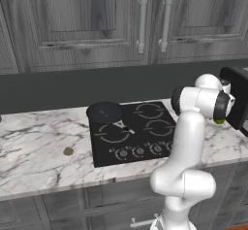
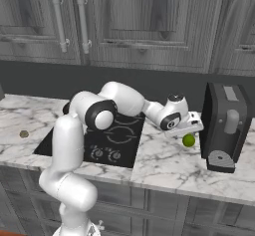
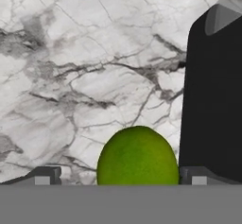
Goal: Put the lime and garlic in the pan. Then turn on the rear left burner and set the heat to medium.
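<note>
I have the claw (image 3: 137, 175) spread wide around the lime (image 3: 137, 156), gripping nothing yet, so closing should catch it squarely. The lime sits on the marble surface (image 3: 71, 76) just beside the black coffee machine (image 2: 225, 125), well apart from the pan (image 1: 105, 111).

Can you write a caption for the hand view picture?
Open gripper straddles the lime on the marble counter.

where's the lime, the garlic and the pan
lime (image 2: 188, 140): right base view, middle of the green ball.
garlic (image 1: 68, 151): left base view, middle of the tan lump.
pan (image 1: 105, 111): left base view, its black floor.
</note>
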{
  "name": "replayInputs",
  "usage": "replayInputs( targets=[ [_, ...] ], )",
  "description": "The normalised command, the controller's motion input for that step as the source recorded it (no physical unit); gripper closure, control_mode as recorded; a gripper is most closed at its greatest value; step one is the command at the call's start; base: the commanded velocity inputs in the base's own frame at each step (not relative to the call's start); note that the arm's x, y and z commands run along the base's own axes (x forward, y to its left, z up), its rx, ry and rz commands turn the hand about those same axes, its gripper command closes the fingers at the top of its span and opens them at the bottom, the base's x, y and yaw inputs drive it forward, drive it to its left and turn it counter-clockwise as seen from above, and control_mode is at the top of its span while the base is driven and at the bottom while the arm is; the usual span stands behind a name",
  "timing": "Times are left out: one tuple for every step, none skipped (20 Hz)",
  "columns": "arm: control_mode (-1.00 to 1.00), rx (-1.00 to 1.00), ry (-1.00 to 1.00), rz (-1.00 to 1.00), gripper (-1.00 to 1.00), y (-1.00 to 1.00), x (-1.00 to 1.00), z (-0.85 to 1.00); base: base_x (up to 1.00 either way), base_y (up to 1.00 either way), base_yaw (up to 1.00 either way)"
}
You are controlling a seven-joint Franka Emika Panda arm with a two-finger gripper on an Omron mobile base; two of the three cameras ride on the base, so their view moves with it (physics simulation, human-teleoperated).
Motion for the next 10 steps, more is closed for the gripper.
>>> replayInputs(
  targets=[
    [-1.0, -0.03, 0.03, 0.0, -1.0, 0.0, 0.0, 0.01, 0.0, 0.0, 0.0],
    [-1.0, -0.03, 0.03, 0.0, -1.0, 0.0, 0.0, 0.0, 0.0, 0.0, 0.0],
    [-1.0, -0.01, 0.03, 0.0, -1.0, 0.0, 0.0, 0.0, 0.0, 0.0, 0.0],
    [-1.0, -0.01, 0.02, 0.0, -1.0, 0.0, 0.0, 0.0, 0.0, 0.0, 0.0],
    [-1.0, -0.01, 0.01, 0.0, -1.0, 0.0, 0.0, 0.0, 0.0, 0.0, 0.0],
    [-1.0, -0.01, 0.0, 0.0, -1.0, 0.0, 0.0, 0.0, 0.0, 0.0, 0.0],
    [-1.0, -0.01, 0.0, 0.0, -1.0, 0.0, 0.0, 0.0, 0.0, 0.0, 0.0],
    [-1.0, -0.02, 0.0, 0.0, -1.0, 0.0, 0.0, 0.0, 0.0, 0.0, 0.0],
    [-1.0, -0.01, 0.0, 0.0, -1.0, 0.0, 0.0, 0.0, 0.0, 0.0, 0.0],
    [-1.0, -0.01, 0.0, 0.0, -1.0, 0.0, 0.0, -0.03, 0.0, 0.0, 0.0]
  ],
)
